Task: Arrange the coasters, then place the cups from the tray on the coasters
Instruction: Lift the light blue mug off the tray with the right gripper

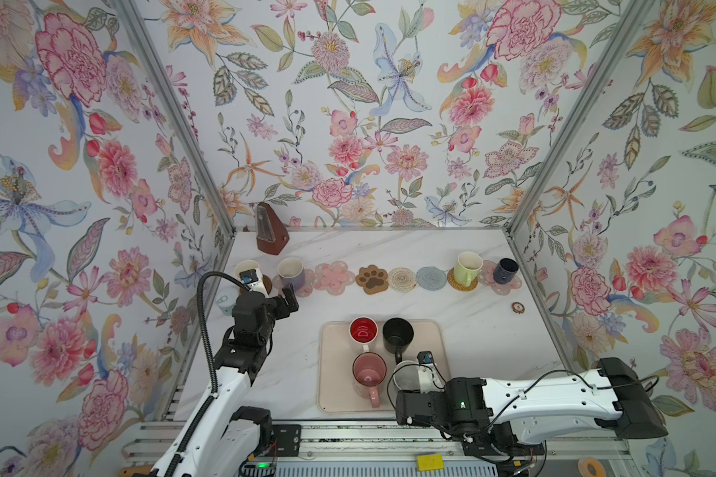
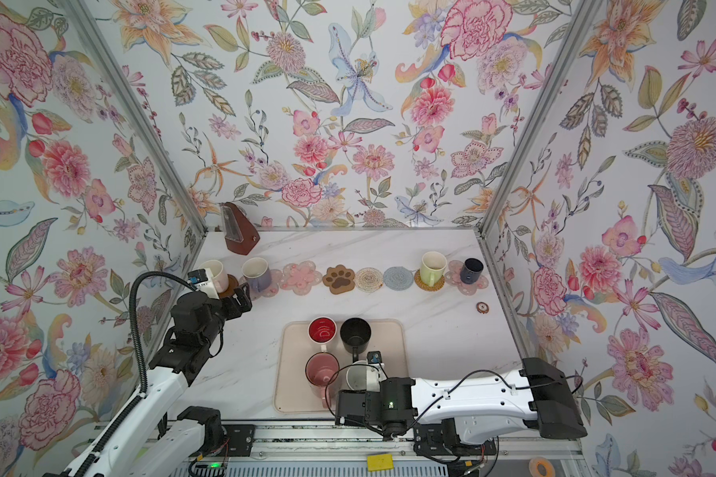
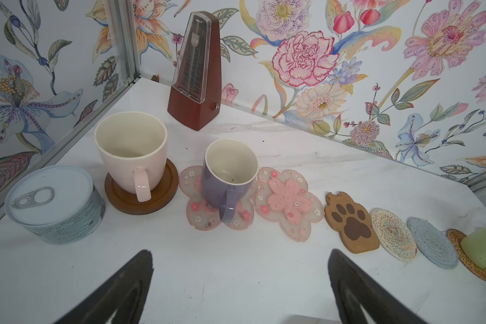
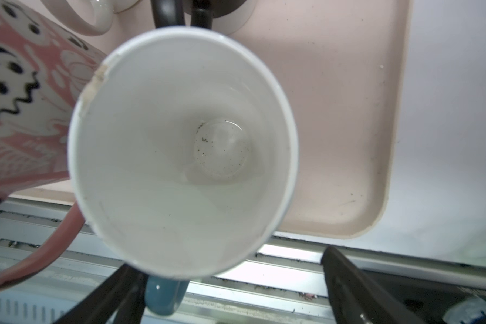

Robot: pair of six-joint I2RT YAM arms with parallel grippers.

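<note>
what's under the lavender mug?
A translucent pink flower coaster, its petals showing around the lavender mug. The coaster's middle is hidden by the mug's base.

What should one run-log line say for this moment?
cups on coasters: four | cups on tray: four | left pincer: open, empty, near lavender cup | right pincer: open, astride handle of blue cup

A wide strip of bare table (image 1: 389, 305) runs between the coasters (image 1: 372, 279) and the tray (image 1: 333, 363) (one small round trinket (image 1: 518, 307) sits off to the right). Four mugs (image 1: 397, 332) crowd the tray; a can (image 1: 227, 300) and a metronome (image 1: 271, 228) block the far-left corner.
</note>
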